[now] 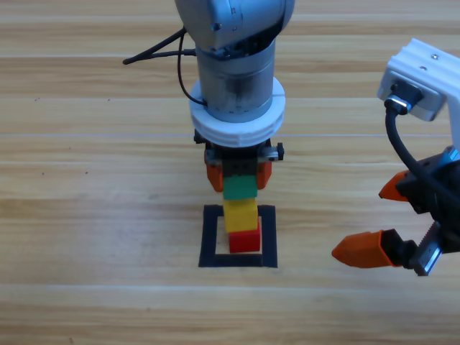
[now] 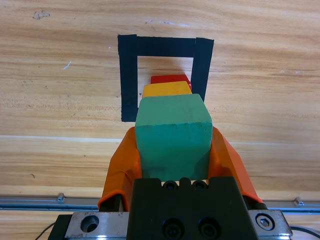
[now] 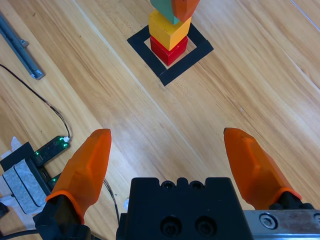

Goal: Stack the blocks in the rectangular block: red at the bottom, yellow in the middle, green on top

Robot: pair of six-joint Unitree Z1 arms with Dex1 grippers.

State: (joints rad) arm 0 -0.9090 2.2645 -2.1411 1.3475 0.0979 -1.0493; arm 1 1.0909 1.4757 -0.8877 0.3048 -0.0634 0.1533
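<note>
Three cubes are seen lined up over the tape outline (image 1: 238, 238) near the middle of the table (image 1: 86, 215): red (image 1: 244, 241) sits inside the outline, yellow (image 1: 240, 214) rests on it, and green (image 1: 239, 187) is on top, pinched between the jaws of the left gripper (image 1: 238, 175), which comes down from twelve o'clock. In the left wrist view green (image 2: 173, 135) fills the gap between the two orange jaws, one flat against each side face, with yellow (image 2: 167, 89) and red (image 2: 170, 78) showing just beyond it toward twelve o'clock and the outline (image 2: 129, 75) framing them. Whether green is fully seated on yellow or held just above it cannot be told. The step in hand is judged to be the placing of green; it is best done by squaring green over yellow, lowering it until the faces meet, then spreading the jaws evenly and only a little, so neither side drags the cube, and lifting straight up without brushing the stack. The right gripper (image 1: 388, 223) waits at about three o'clock, well apart from the stack, its jaws spread wide and empty.
</note>
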